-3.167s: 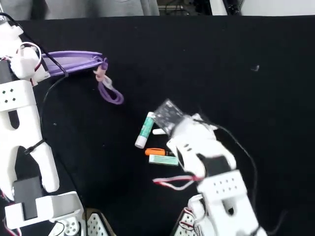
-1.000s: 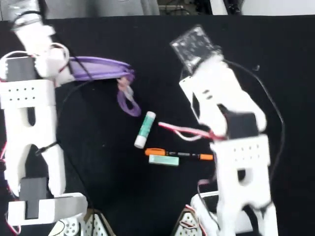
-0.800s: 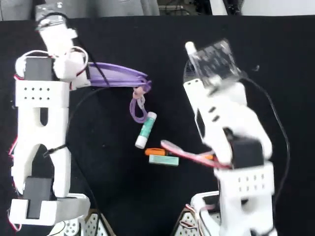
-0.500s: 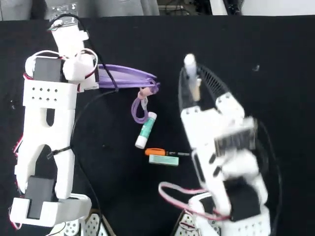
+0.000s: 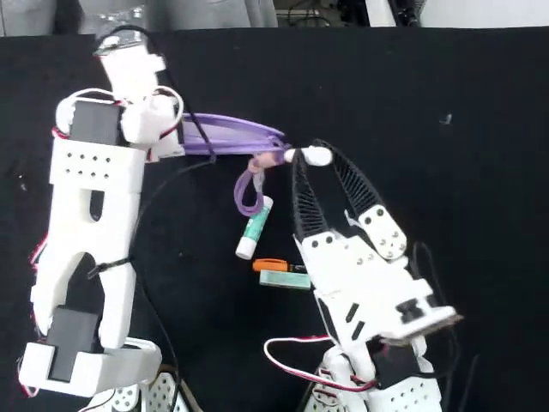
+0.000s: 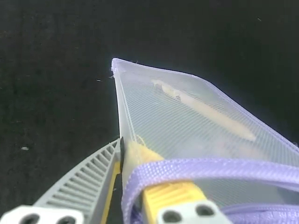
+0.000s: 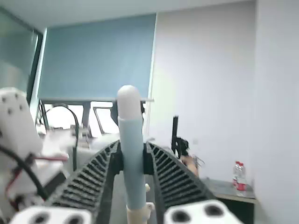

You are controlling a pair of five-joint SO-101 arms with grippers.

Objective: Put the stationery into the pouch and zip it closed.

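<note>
- Right wrist view: the right gripper (image 7: 132,144) is clenched on a marker (image 7: 130,140), which sits gripped between the ribbed jaws with its white cap poking past their tips.
- A second ago that arm held the marker high over the far side of the table (image 5: 446,77). It has since tipped forward and come down.
- Just past the jaw tips now is the open end of the pouch (image 5: 232,137), with the marker's other end almost touching the zip pull (image 5: 260,160).
- Left gripper (image 6: 133,186) is clamped on one corner of the pouch, whose mesh wall stretches away from the jaws. A pale pencil-like shape shows through the mesh, probably already inside.
- That arm has carried the pouch in from the table's edge towards the middle, so mouth and marker have met halfway.
- A purple strap (image 5: 247,190) hangs under the pouch mouth, its loop just beside the top of the glue stick (image 5: 255,225).
- Closer in, alongside the right arm's body, the orange pen (image 5: 273,265) and the eraser (image 5: 285,279) lie touching on the cloth, untouched.
- My read: the marker is lined up for insertion but not yet in, and whether the mouth gapes wide enough can't be told. Three items and the zipping remain.
</note>
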